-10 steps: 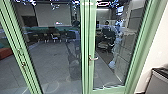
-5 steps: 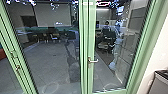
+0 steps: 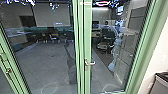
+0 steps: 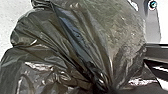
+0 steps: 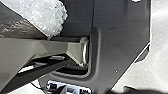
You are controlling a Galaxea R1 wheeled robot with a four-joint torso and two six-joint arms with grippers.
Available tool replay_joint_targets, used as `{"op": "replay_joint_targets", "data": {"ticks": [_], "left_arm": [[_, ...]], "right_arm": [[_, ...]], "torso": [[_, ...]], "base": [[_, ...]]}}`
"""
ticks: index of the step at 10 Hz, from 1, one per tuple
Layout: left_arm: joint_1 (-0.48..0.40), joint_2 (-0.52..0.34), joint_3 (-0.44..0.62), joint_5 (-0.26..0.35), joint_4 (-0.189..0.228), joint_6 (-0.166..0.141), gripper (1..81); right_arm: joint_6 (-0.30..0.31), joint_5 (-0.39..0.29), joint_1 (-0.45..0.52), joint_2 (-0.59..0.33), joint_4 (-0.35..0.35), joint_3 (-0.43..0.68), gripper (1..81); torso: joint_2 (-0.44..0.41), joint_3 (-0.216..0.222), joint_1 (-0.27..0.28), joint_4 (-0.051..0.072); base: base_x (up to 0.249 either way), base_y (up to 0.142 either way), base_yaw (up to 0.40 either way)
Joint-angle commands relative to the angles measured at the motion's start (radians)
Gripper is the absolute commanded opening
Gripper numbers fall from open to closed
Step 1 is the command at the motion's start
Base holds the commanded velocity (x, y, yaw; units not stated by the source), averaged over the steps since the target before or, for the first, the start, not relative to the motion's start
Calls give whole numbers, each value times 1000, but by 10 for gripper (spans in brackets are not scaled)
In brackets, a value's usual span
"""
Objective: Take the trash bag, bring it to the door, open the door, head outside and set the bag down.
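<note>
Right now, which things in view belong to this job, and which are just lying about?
For the job:
bag: dark, bunched up
door: green-framed, looks slightly ajar
handle: on the door

Just about:
chair: showing in the glass
screen: pale, also in the glass
grey unit: by the wall at the picture's right

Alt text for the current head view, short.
Green-framed glass doors fill most of the view, apparently slightly ajar, with a metal lever handle just right of centre. In the glass show a grey floor, an office chair and a large pale screen. A pale wall stands at right.
</note>
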Motion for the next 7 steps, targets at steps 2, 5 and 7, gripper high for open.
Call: {"op": "replay_joint_targets", "data": {"ticks": [2,5,7], "left_arm": [[-49,-3,2,73,3,2,10],[-49,-3,2,73,3,2,10],[-51,-3,2,73,3,2,10]], "right_arm": [[-2,-64,38,8,-1,9,811],[-2,-64,35,8,0,9,811],[-2,-64,36,10,-2,9,811]], "torso": [[0,0,0,0],[0,0,0,0],[0,0,0,0]], "base": [[134,-100,0],[134,-100,0],[134,-92,0]]}}
